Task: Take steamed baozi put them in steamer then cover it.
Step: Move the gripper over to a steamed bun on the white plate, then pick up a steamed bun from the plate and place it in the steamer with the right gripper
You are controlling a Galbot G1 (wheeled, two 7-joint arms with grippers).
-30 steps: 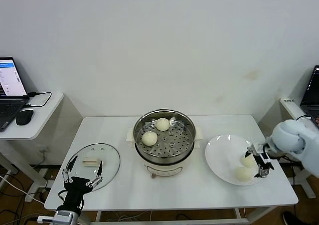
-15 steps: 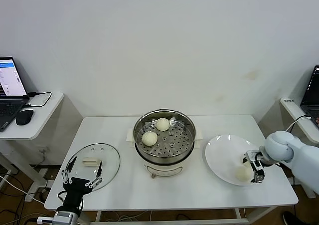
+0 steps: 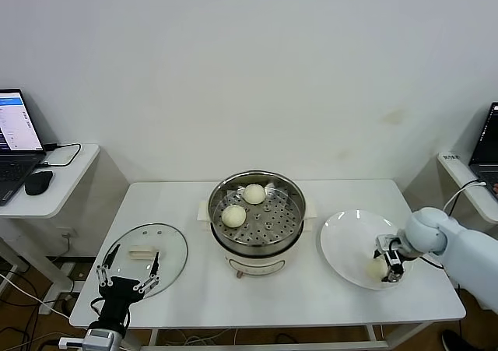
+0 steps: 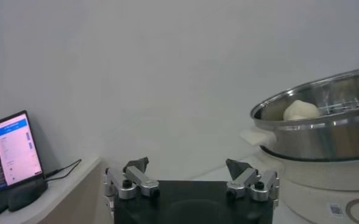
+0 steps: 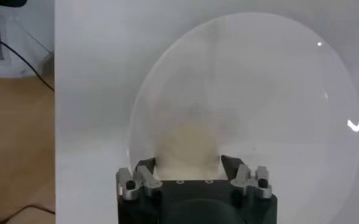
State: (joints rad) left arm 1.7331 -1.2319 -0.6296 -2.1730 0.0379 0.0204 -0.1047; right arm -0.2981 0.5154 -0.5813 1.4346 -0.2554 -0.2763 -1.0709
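Two steamed baozi (image 3: pixel 254 194) (image 3: pixel 233 215) lie in the steel steamer (image 3: pixel 288 225) at the table's middle. My right gripper (image 3: pixel 387 264) is down on the white plate (image 3: pixel 342 238) at the right, its fingers pressed against both sides of a baozi (image 3: pixel 377 268). The right wrist view shows that baozi (image 5: pixel 188 143) filling the gap of the right gripper (image 5: pixel 188 163) over the plate (image 5: pixel 277 91). My left gripper (image 3: pixel 128 277) is parked open at the front left. In its own view the left gripper (image 4: pixel 188 170) is empty, with the steamer (image 4: pixel 325 131) and a baozi (image 4: pixel 301 110) beyond.
A glass lid (image 3: pixel 167 246) with a cream handle lies flat on the table's left side, just ahead of the left gripper. A side desk (image 3: pixel 62 187) with a laptop and mouse stands at the far left. Another laptop sits at the right edge.
My right gripper has dropped lower onto the plate and shifted slightly left, and its fingers have closed in on a baozi. The left arm has not moved.
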